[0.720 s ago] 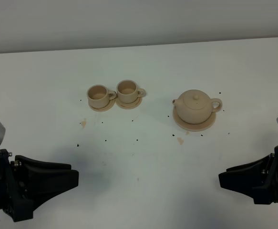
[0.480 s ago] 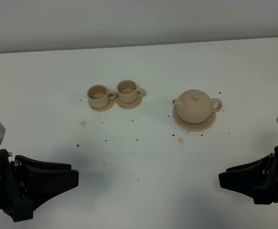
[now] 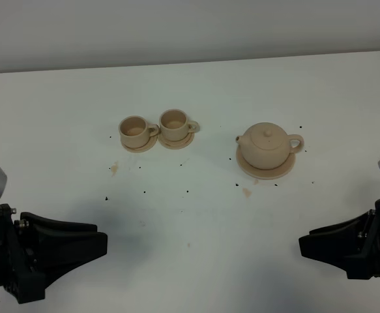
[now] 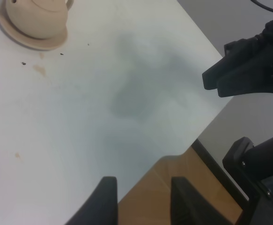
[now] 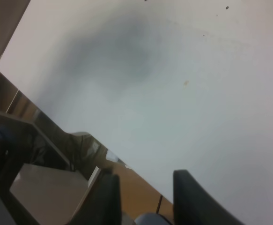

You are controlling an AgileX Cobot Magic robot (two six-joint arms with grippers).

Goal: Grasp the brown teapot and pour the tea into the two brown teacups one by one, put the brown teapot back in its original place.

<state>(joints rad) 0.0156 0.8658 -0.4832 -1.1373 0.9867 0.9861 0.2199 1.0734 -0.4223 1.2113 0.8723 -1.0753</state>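
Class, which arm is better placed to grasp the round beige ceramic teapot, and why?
Right. The teapot sits on the right side, loop handle toward the empty right gripper; the left gripper is farther.

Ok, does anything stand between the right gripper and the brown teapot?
Nothing visible does. Between the right gripper and the brown teapot lies only bare table with a tan stain and dark specks; the two teacups stand apart, on its spout side.
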